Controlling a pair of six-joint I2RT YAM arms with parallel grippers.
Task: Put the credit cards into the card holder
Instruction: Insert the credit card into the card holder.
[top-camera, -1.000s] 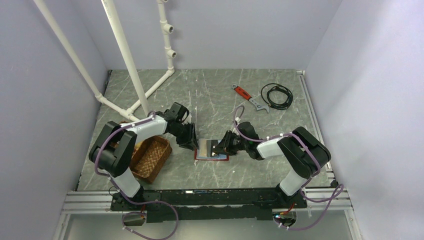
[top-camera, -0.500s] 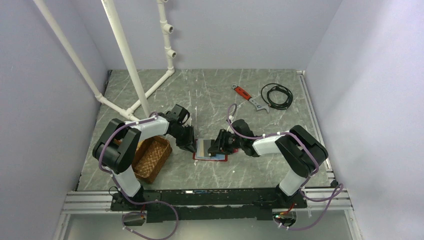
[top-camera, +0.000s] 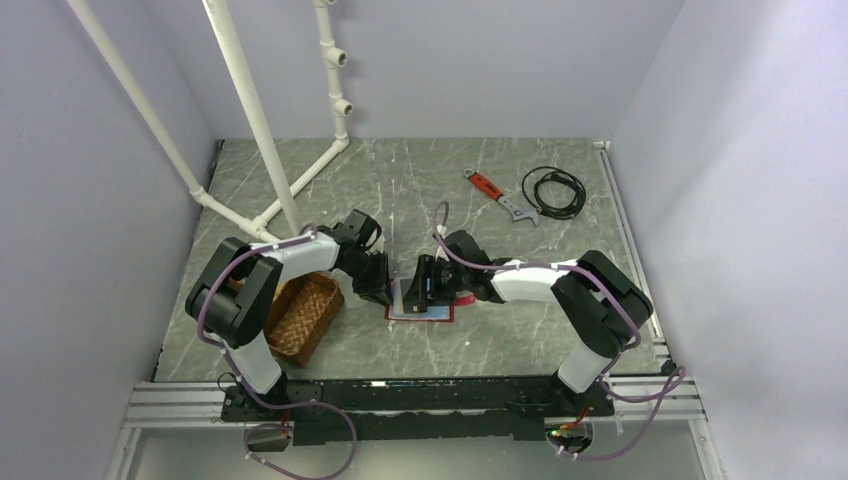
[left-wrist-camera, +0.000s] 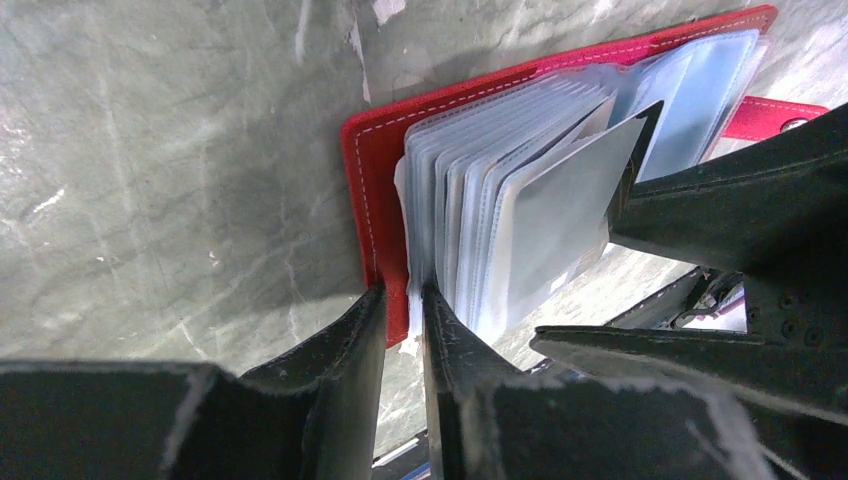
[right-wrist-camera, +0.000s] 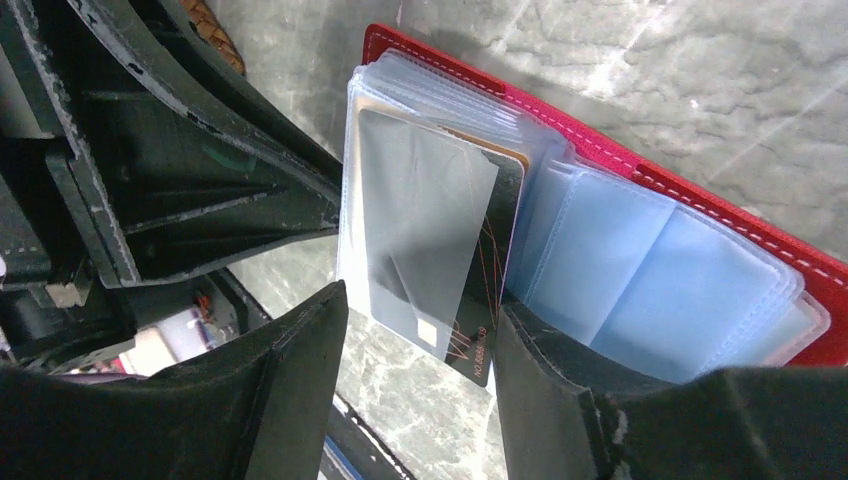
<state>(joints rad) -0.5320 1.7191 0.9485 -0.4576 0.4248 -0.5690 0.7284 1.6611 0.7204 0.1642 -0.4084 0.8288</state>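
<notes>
Marbled tabletop (left-wrist-camera: 150, 150). Your left hand (left-wrist-camera: 403, 295) pinches floppy edge of card holder (left-wrist-camera: 370, 200); right hand (right-wrist-camera: 420, 310), spread, straddles credit card (right-wrist-camera: 425, 220), likely stiff, slick: grip long edges.

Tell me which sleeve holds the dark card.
The frontmost sleeve of the fanned stack, between the right fingers: the dark card with orange lines shows in it. The blue sleeves beside it look empty.

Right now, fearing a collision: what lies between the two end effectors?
The open red card holder, clear sleeves fanned, a dark card poking from one; the right wrist view shows it.
</notes>
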